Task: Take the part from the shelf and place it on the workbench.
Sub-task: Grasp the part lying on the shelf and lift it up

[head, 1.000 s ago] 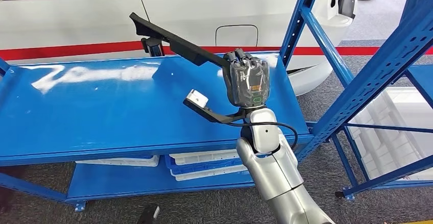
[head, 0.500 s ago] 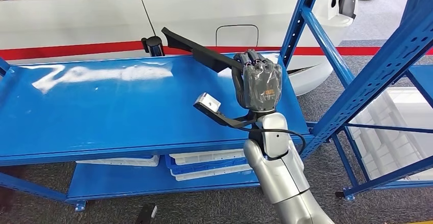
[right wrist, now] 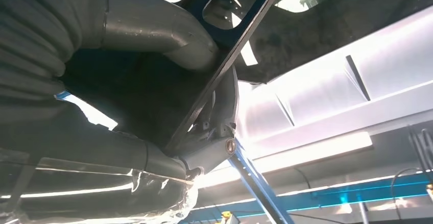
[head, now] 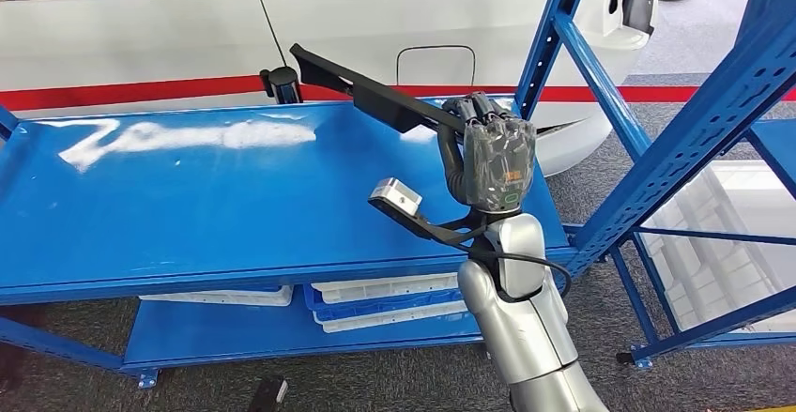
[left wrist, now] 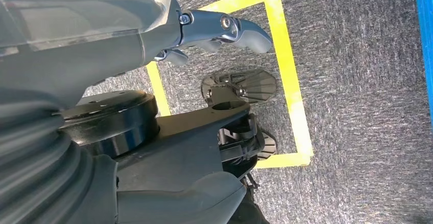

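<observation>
White car (head: 141, 27), white bins (head: 380, 301), yellow floor tape (left wrist: 286, 66).

Seen from our head camera, our right arm (head: 526, 337) is a stack of rounded silver shells. A black cable (head: 526, 271) loops around its wrist, and a thin black bracket carries a small white-and-grey camera block (head: 399, 194) out at nine o'clock of that wrist. Our right hand (head: 493, 154) is dark grey under a clear, glossy film, with an orange patch and a small green mark on its back. At the left wrist, our left hand (left wrist: 153, 25) shows a grey ribbed cover (left wrist: 30, 147), the same clear film, and a metallic finger (left wrist: 230, 27) fastened with bright screws.
</observation>
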`<action>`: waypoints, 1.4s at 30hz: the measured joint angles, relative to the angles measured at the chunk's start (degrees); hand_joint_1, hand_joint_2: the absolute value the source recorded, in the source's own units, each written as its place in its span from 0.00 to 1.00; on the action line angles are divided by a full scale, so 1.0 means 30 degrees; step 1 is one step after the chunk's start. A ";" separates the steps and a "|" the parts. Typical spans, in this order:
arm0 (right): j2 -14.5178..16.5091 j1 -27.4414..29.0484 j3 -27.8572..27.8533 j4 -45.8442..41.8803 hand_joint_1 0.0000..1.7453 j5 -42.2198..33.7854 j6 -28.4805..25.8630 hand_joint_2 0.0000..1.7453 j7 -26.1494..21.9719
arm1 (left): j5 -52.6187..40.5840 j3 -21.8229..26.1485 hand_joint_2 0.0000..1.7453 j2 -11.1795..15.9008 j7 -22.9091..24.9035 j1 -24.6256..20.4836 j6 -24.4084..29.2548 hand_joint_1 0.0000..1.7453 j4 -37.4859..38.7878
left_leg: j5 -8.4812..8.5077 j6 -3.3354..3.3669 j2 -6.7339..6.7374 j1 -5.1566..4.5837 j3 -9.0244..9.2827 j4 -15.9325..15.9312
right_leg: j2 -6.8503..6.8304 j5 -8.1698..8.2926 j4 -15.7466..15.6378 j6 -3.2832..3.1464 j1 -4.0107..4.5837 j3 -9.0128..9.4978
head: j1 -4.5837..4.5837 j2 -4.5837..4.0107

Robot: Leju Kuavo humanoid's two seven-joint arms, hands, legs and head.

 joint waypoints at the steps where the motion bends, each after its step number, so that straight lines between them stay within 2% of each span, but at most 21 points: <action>1: -0.0015 0.0024 -0.0024 -0.0080 1.00 -0.0011 0.0000 1.00 -0.0005 | 0.0000 0.0000 1.00 0.0002 -0.0002 0.0001 0.0000 0.00 0.0000 | 0.0000 0.0000 0.0001 0.0000 0.0000 0.0000 | 0.0000 0.0000 0.0000 0.0000 0.0000 0.0000 | 0.0000 0.0002; 4: -0.0049 0.0126 -0.0108 -0.0332 1.00 -0.0089 0.0000 1.00 -0.0193 | -0.0038 -0.0009 1.00 0.0029 -0.0040 0.0008 -0.0022 0.00 0.0000 | -0.0048 0.0102 -0.0007 -0.0041 -0.0027 0.0065 | -0.0002 0.0024 -0.0049 0.0069 -0.0120 0.0019 | -0.0009 0.0002; 8: -0.0087 0.0493 -0.0614 -0.1215 1.00 -0.0237 -0.0004 1.00 -0.0698 | -0.0233 -0.0190 1.00 0.0106 -0.0179 0.0066 -0.0277 0.00 0.0000 | 0.0092 0.0407 0.0018 0.0038 0.0109 -0.0203 | -0.0028 -0.0077 0.0110 0.0244 -0.0216 -0.0078 | -0.0004 0.0002; 10: -0.0209 0.0838 -0.1094 -0.1916 1.00 -0.0335 -0.0040 1.00 -0.1008 | -0.0408 -0.0397 1.00 0.0127 -0.0224 0.0078 -0.0461 0.00 0.0000 | 0.0228 0.0558 0.0061 0.0138 0.0299 -0.0491 | -0.0060 -0.0757 0.1584 0.0146 -0.0190 -0.0850 | 0.0038 0.0004; 12: -0.0395 0.1342 -0.1622 -0.2628 1.00 -0.0462 -0.0091 1.00 -0.1358 | -0.0543 -0.0586 1.00 0.0153 -0.0240 0.0094 -0.0599 0.00 0.0004 | 0.0230 0.0583 0.0066 0.0122 0.0327 -0.0525 | -0.0070 -0.1675 0.4171 0.0041 -0.0208 -0.2236 | 0.0073 0.0002; 14: -0.0550 0.1912 -0.2102 -0.3253 1.00 -0.0620 -0.0109 1.00 -0.1701 | -0.0619 -0.0770 1.00 0.0166 -0.0253 0.0133 -0.0661 0.00 0.0007 | 0.0201 0.0537 0.0057 0.0148 0.0330 -0.0508 | -0.0077 -0.1843 0.5416 0.0208 -0.0288 -0.3042 | 0.0075 0.0000; 15: -0.0605 0.2188 -0.2334 -0.3602 1.00 -0.0727 -0.0109 1.00 -0.1906 | -0.0647 -0.0849 1.00 0.0171 -0.0264 0.0147 -0.0683 0.00 0.0007 | 0.0172 0.0473 0.0042 0.0189 0.0333 -0.0477 | -0.0088 -0.1496 0.4947 0.0403 -0.0374 -0.2901 | 0.0080 0.0000; 17: -0.0674 0.2613 -0.2749 -0.4322 1.00 -0.0991 -0.0109 1.00 -0.2377 | -0.0685 -0.0944 1.00 0.0197 -0.0302 0.0153 -0.0732 0.00 0.0007 | 0.0028 0.0208 0.0017 0.0276 0.0305 -0.0274 | -0.0150 -0.0451 0.2604 0.0860 -0.0606 -0.1877 | 0.0106 0.0000; 18: -0.0688 0.2782 -0.2923 -0.4676 1.00 -0.1116 -0.0111 1.00 -0.2614 | -0.0689 -0.0962 1.00 0.0224 -0.0321 0.0146 -0.0749 0.00 0.0007 | -0.0081 0.0025 0.0004 0.0272 0.0262 -0.0112 | -0.0128 -0.0053 0.1586 0.0937 -0.0667 -0.1382 | 0.0124 0.0000; 19: -0.0701 0.2942 -0.3082 -0.4984 1.00 -0.1246 -0.0115 1.00 -0.2832 | -0.0688 -0.0973 1.00 0.0259 -0.0341 0.0142 -0.0754 0.00 0.0007 | -0.0161 -0.0139 -0.0003 0.0247 0.0220 0.0018 | -0.0097 0.0164 0.1006 0.0894 -0.0696 -0.1079 | 0.0106 0.0000; 21: -0.0716 0.3310 -0.3380 -0.5535 1.00 -0.1506 -0.0126 1.00 -0.3222 | -0.0649 -0.0987 1.00 0.0309 -0.0370 0.0146 -0.0718 0.00 0.0011 | -0.0192 -0.0364 -0.0013 0.0230 0.0199 0.0087 | 0.0016 0.0226 0.0916 0.0573 -0.0612 -0.0996 | 0.0042 0.0002; 24: -0.0692 0.3701 -0.3741 -0.6173 1.00 -0.1853 -0.0127 1.00 -0.3744 | -0.0548 -0.1029 1.00 0.0333 -0.0388 0.0134 -0.0639 0.00 0.0015 | -0.0653 -0.0517 0.0056 0.0369 0.0023 0.0572 | 0.0036 0.0304 0.0970 0.0118 -0.0561 -0.1051 | -0.0009 0.0000; 27: -0.0639 0.3919 -0.3990 -0.6522 1.00 -0.2102 -0.0129 1.00 -0.4152 | -0.0504 -0.1091 1.00 0.0341 -0.0403 0.0116 -0.0605 0.00 0.0015 | -0.2544 -0.0464 0.0105 0.0313 -0.1305 0.3802 | -0.0001 0.0394 0.0956 -0.0209 -0.0370 -0.1116 | -0.0031 0.0000; 29: -0.0638 0.4097 -0.4167 -0.6611 1.00 -0.2218 -0.0129 1.00 -0.4393 | -0.0473 -0.1106 1.00 0.0344 -0.0408 0.0130 -0.0592 0.00 0.0015 | -0.3147 -0.0304 0.0105 0.0239 -0.1965 0.5480 | -0.0023 0.0462 0.0958 -0.0373 -0.0147 -0.1203 | -0.0029 0.0002; 30: -0.0619 0.4170 -0.4271 -0.6644 1.00 -0.2284 -0.0127 1.00 -0.4552 | -0.0441 -0.1109 1.00 0.0348 -0.0419 0.0133 -0.0581 0.00 0.0015 | -0.2942 -0.0141 0.0102 0.0163 -0.1804 0.5321 | -0.0023 0.0505 0.0958 -0.0441 -0.0039 -0.1247 | -0.0029 0.0004; 33: -0.0430 0.4306 -0.4609 -0.6746 1.00 -0.2499 -0.0127 1.00 -0.5023 | -0.0362 -0.1116 1.00 0.0394 -0.0475 0.0069 -0.0545 0.00 0.0015 | -0.1590 0.0651 0.0154 -0.0254 0.0201 0.1940 | -0.0001 0.0632 0.0948 -0.0571 0.0234 -0.1316 | -0.0003 0.0002; 35: -0.0291 0.4394 -0.4825 -0.6810 1.00 -0.2579 -0.0131 1.00 -0.5246 | -0.0341 -0.1129 1.00 0.0421 -0.0541 -0.0003 -0.0539 0.00 0.0015 | -0.1269 0.0992 0.0265 -0.0516 0.0927 0.0582 | -0.0058 0.0727 0.0919 -0.0515 0.0247 -0.1339 | 0.0026 0.0000; 37: -0.0159 0.4490 -0.4972 -0.6845 1.00 -0.2597 -0.0131 1.00 -0.5384 | -0.0315 -0.1147 1.00 0.0426 -0.0592 -0.0008 -0.0537 0.00 0.0018 | -0.1083 0.1075 0.0310 -0.0622 0.0915 0.0353 | -0.0132 0.0879 0.0813 -0.0317 0.0204 -0.1348 | 0.0016 0.0000; 39: -0.0044 0.4562 -0.5103 -0.6866 1.00 -0.2597 -0.0131 1.00 -0.5432 | -0.0295 -0.1160 1.00 0.0426 -0.0608 -0.0002 -0.0536 0.00 0.0022 | -0.0654 0.1075 0.0349 -0.0511 0.0966 -0.0064 | -0.0161 0.0720 0.1042 -0.0159 0.0240 -0.1562 | 0.0017 0.0000; 40: -0.0022 0.4581 -0.5169 -0.6874 1.00 -0.2599 -0.0133 1.00 -0.5435 | -0.0290 -0.1166 1.00 0.0419 -0.0617 -0.0012 -0.0537 0.00 0.0022 | -0.0434 0.1065 0.0370 -0.0438 0.0955 -0.0271 | -0.0160 0.0332 0.1606 -0.0160 0.0257 -0.1834 | 0.0048 0.0000; 42: -0.0024 0.4647 -0.5277 -0.6881 1.00 -0.2603 -0.0137 1.00 -0.5435 | -0.0284 -0.1177 1.00 0.0392 -0.0630 -0.0016 -0.0548 0.00 0.0022 | -0.0159 0.1063 0.0384 -0.0379 0.0786 -0.0425 | -0.0149 -0.0910 0.3796 -0.0244 0.0192 -0.2701 | 0.0093 0.0000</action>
